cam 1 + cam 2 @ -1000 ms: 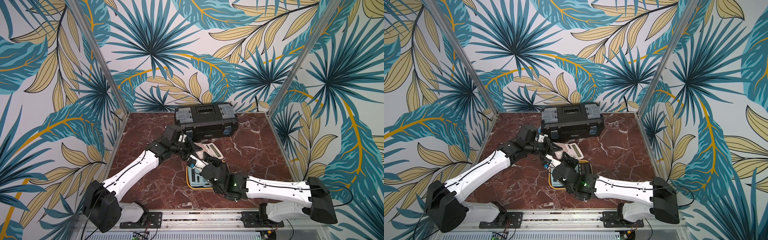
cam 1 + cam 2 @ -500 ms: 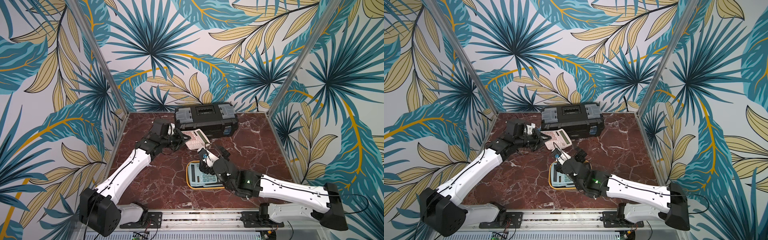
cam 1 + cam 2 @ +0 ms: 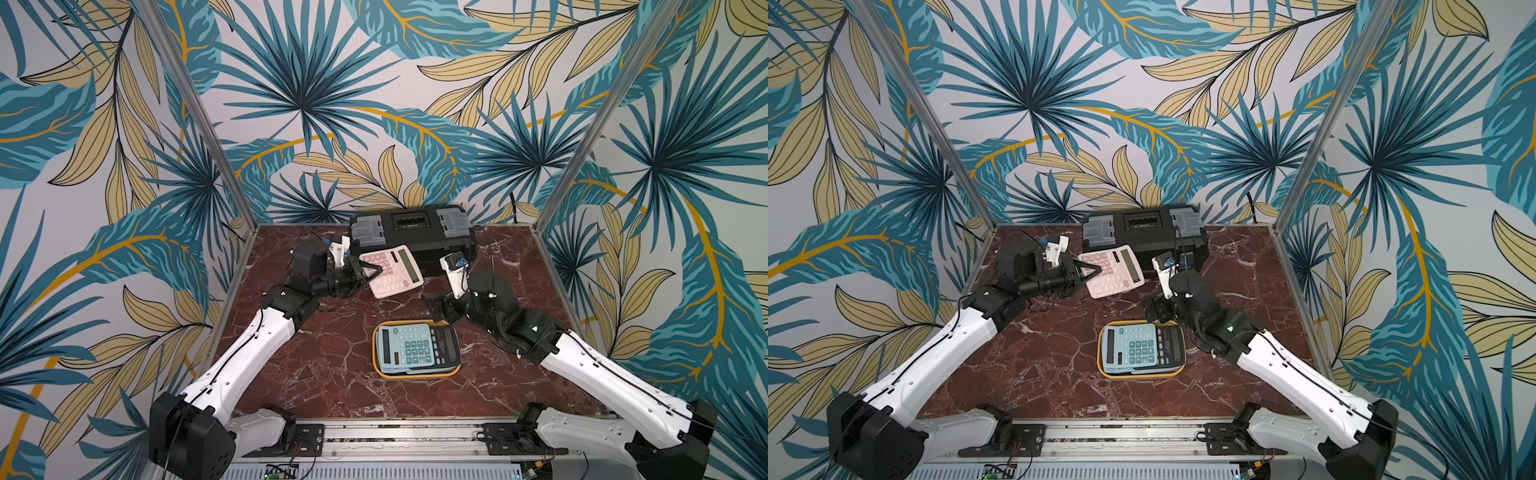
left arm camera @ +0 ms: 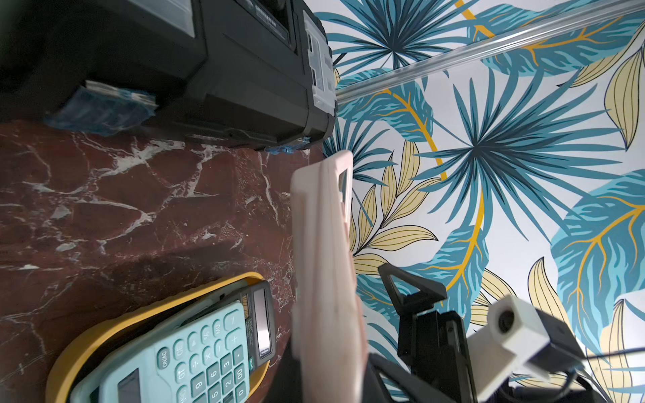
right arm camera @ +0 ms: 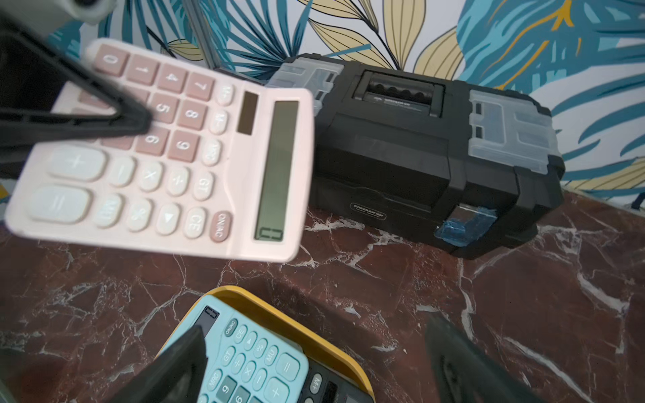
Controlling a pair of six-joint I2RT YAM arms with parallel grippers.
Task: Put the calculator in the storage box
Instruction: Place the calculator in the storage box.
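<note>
Holding the pale pink desk calculator clear of the dark red marbled surface, the left hand is clamped on its keypad end. The calculator hangs tilted just in front of the black toolbox with grey lid compartments, apart from the storage box.

That box, the shallow yellow-orange plastic tray, lies nearer the front of the surface. It already carries a light blue calculator resting on a black calculator, both inside the rim.

The right hand hovers just beyond the tray's far corner with its fingers spread wide and nothing between them.

By my reading, two calculators are stored and the pink one is lifted but not delivered. What is left is to carry it over the tray, set it on the stack and let go. With the tray this full, it may sit unevenly.
</note>
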